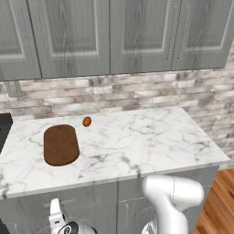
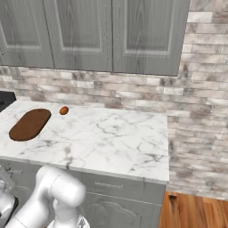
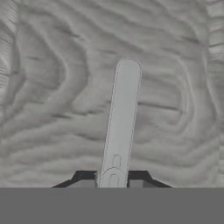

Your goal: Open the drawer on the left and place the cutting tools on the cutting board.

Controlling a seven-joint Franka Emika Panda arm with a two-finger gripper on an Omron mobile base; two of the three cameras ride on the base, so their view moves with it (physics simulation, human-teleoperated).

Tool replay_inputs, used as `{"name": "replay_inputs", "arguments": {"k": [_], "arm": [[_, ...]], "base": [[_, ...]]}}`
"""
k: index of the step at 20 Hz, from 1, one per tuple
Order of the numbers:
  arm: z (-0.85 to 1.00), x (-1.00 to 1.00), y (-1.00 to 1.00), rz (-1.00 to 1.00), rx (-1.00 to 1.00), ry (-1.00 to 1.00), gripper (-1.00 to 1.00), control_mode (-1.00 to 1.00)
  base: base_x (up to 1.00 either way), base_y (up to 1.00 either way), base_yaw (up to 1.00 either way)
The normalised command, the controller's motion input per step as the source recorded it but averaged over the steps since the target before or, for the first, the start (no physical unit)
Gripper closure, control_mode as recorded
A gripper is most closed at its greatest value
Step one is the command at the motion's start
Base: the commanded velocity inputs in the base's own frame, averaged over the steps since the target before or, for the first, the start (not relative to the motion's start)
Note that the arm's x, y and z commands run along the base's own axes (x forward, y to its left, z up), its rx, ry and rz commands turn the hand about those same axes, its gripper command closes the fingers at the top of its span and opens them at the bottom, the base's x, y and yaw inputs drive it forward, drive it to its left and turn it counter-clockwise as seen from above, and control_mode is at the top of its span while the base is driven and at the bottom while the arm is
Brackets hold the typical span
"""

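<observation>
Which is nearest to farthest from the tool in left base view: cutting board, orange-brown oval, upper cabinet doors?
Tool grips silver bar handle, low left.
1. Dark brown wooden cutting board, counter left.
2. Small orange-brown oval object, behind the board.
3. Grey upper cabinet doors, top.

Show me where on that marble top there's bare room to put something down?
Most of the marble counter is bare: the whole stretch from the brown cutting board rightward to the brick wall, and the front strip along the edge. The only crowded spot is the back left, where a small orange-brown object sits just beyond the board.
</observation>
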Motion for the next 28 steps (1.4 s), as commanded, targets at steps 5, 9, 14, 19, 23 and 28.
{"name": "replay_inputs", "arguments": {"k": [5,9,14,19,23,28], "arm": [[0.00,-0.66,0.00,0.01,0.00,0.00,1.00,-1.00],[-0.01,-0.87,0.00,0.01,0.05,0.00,1.00,-1.00],[-0.05,-0.91,0.00,0.00,0.10,0.00,1.00,-1.00],[0.00,-0.87,0.00,0.00,0.11,0.00,1.00,-1.00],[0.00,-0.86,0.00,0.00,0.11,0.00,1.00,-1.00],[0.00,-0.87,0.00,0.00,0.12,0.00,1.00,-1.00]], "base": [[0.00,0.00,0.00],[0.00,0.00,0.00],[0.00,0.00,0.00],[0.00,0.00,0.00],[0.00,0.00,0.00],[0.00,0.00,0.00]]}}
